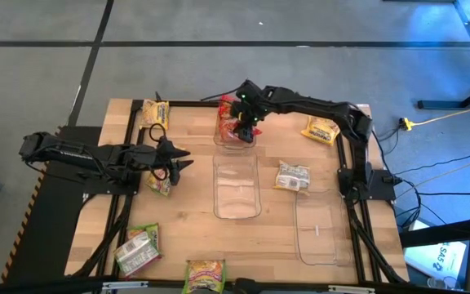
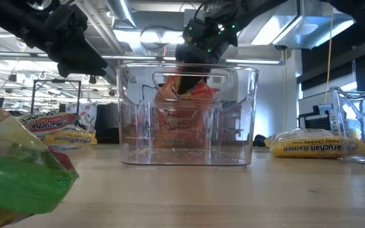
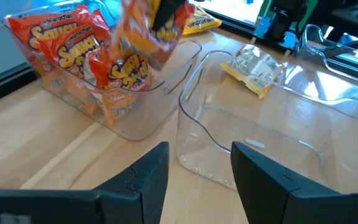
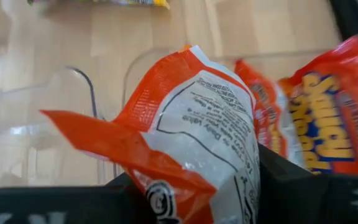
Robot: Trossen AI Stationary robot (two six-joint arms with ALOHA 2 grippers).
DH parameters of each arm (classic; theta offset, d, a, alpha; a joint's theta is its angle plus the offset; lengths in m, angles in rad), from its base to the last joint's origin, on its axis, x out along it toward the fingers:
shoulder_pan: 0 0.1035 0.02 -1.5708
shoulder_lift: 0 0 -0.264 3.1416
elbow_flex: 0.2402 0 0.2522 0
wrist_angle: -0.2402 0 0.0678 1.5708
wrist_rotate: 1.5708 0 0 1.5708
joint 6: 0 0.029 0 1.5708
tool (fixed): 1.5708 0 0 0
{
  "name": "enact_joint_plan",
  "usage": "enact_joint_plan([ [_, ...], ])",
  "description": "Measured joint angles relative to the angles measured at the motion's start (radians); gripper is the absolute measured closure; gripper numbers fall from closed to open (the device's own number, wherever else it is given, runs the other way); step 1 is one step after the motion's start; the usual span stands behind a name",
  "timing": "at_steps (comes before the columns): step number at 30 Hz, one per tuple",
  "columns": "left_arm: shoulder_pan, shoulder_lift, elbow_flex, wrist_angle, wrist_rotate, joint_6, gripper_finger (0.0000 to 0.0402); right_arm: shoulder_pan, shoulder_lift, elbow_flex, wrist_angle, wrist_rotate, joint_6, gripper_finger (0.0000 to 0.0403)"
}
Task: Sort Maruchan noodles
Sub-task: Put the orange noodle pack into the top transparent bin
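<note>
The wooden table (image 1: pixel 178 237) is carrying three clear bins, and the far bin (image 1: pixel 235 140) is already collecting red packets (image 3: pixel 73 46), so it is evidently serving as the red group's place while the middle bin (image 1: pixel 237 189) is sitting empty. The right gripper (image 1: pixel 243 110) is hanging over that far bin, pinching one more red packet (image 4: pixel 197 130) between its fingers, seemingly to drop it among its like. The left gripper (image 1: pixel 168 163) is waiting with fingers apart and empty above a green and yellow packet (image 1: pixel 160 184), while yellow packets (image 1: pixel 321 130) and green ones (image 1: pixel 137 250) are lying scattered, unsorted.
</note>
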Motion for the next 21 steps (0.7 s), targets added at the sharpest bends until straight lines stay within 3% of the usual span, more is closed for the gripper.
enact_joint_plan([
  [17,0.0,0.0,0.0,0.031,-0.047,0.0,0.0235,0.002,0.082,0.0,-0.026,-0.016,-0.026,0.028],
  [21,0.0,0.0,0.0,0.043,-0.047,0.001,0.0235,0.002,0.082,0.0,-0.018,-0.016,-0.026,0.0255],
])
